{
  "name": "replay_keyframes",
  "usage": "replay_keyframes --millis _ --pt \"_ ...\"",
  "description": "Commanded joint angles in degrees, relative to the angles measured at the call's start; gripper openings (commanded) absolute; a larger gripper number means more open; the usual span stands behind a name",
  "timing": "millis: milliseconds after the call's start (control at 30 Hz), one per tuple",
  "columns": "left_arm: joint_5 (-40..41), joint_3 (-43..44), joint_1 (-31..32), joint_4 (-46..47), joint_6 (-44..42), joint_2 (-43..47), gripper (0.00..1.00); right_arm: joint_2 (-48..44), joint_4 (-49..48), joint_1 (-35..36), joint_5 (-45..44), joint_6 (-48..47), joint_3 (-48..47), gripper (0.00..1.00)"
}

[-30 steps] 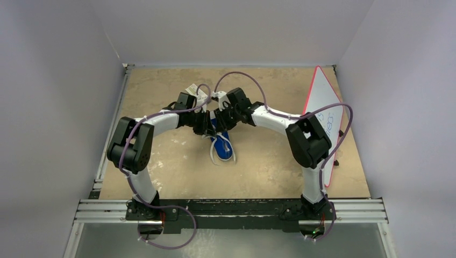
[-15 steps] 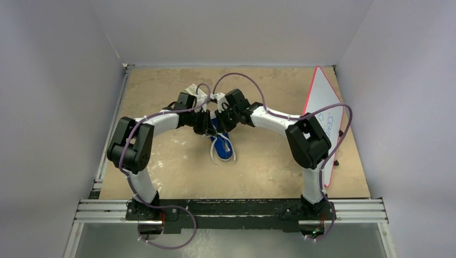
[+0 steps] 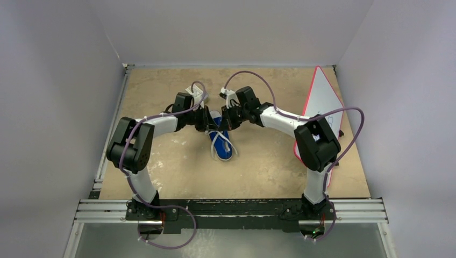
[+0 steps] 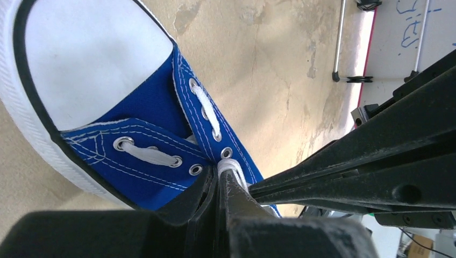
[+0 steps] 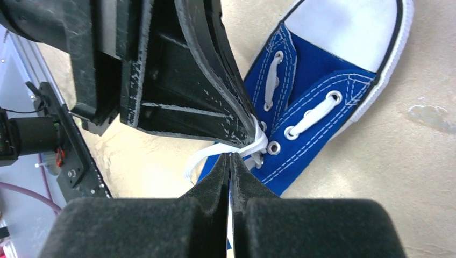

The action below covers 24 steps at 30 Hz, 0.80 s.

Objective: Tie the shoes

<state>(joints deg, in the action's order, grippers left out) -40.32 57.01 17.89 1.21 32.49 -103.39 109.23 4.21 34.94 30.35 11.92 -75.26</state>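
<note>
The shoe (image 3: 222,144) is a small blue canvas sneaker with a white toe cap, lying mid-table with its toe toward the back wall. Both grippers meet over its laced upper. My left gripper (image 4: 221,175) is shut, with a white lace loop (image 4: 230,165) pinched at its tips beside the top eyelets. My right gripper (image 5: 230,156) is shut too, its tips on a white lace strand (image 5: 254,145) that runs out from under the left fingers (image 5: 215,91). In the top view the left gripper (image 3: 207,119) and the right gripper (image 3: 226,120) nearly touch.
A white board with a red edge (image 3: 322,102) leans at the table's right side, its thin metal stand (image 4: 339,48) showing in the left wrist view. Grey walls close in the back and sides. A metal rail (image 3: 231,210) runs along the near edge.
The right gripper has closed at the lace, and its arm has moved slightly right and up. The left gripper stays shut, and the shoe has shifted slightly.
</note>
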Motion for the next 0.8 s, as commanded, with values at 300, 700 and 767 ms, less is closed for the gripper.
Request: replay_keyframes --millis 300,700,767 --pt "-7.45 -4.97 -0.31 12.87 7.14 -0.75 0.0 0.74 -12.65 0.41 6.12 9.46 1.17 0.0" --pt "-11.16 -9.99 -0.3 40.06 24.16 -3.58 0.0 0.9 -15.27 0.49 10.18 10.75 2.92 0.0" --pt "-11.17 -11.44 -0.3 44.86 26.32 -3.33 0.0 0.81 -15.39 0.48 11.47 10.92 3.25 0.01"
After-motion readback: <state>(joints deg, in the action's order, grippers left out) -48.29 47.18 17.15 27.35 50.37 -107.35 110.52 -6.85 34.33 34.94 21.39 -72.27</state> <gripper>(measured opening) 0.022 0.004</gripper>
